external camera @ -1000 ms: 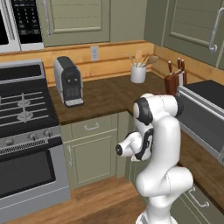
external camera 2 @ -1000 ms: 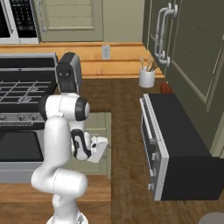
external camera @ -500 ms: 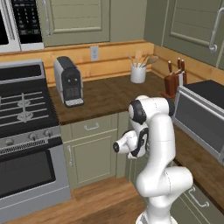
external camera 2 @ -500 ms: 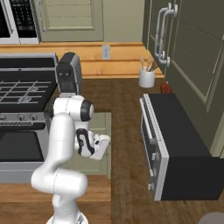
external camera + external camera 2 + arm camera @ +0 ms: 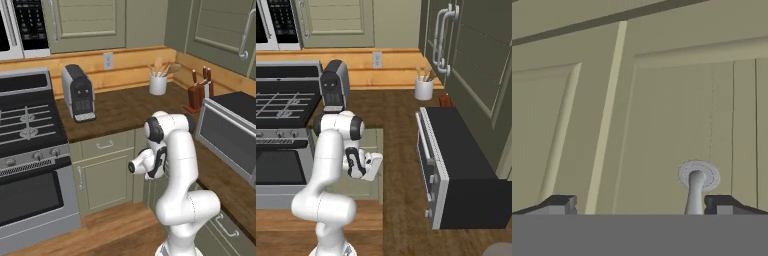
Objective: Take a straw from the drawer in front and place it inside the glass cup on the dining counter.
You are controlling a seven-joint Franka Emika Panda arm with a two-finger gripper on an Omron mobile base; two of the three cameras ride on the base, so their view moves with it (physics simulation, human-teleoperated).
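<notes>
Scene: a rendered kitchen, with a white robot arm folded low in front of a dark wood counter (image 5: 125,107).
Claw: the claw (image 5: 641,207) faces a pale olive-green panelled front at close range. Its jaws stand wide apart and hold nothing. One dark fingertip (image 5: 559,204) sits low on the left of the hand view, the other low on the right.
Handle: a silver handle stem (image 5: 695,190) on a round base rises from the panel just beside the right-hand fingertip. I cannot tell whether they touch, or whether this panel belongs to a drawer or a door.
Drawer: the drawer (image 5: 105,145) is shut. It sits just under the counter's front edge, right of the stove (image 5: 25,120) and above a cabinet door of the same green.
On the counter: a dark coffee machine (image 5: 77,95) near the left end, a white utensil crock (image 5: 158,82) at the back corner, a knife block (image 5: 197,92) near it, and a black countertop oven (image 5: 230,137) along the right side.
</notes>
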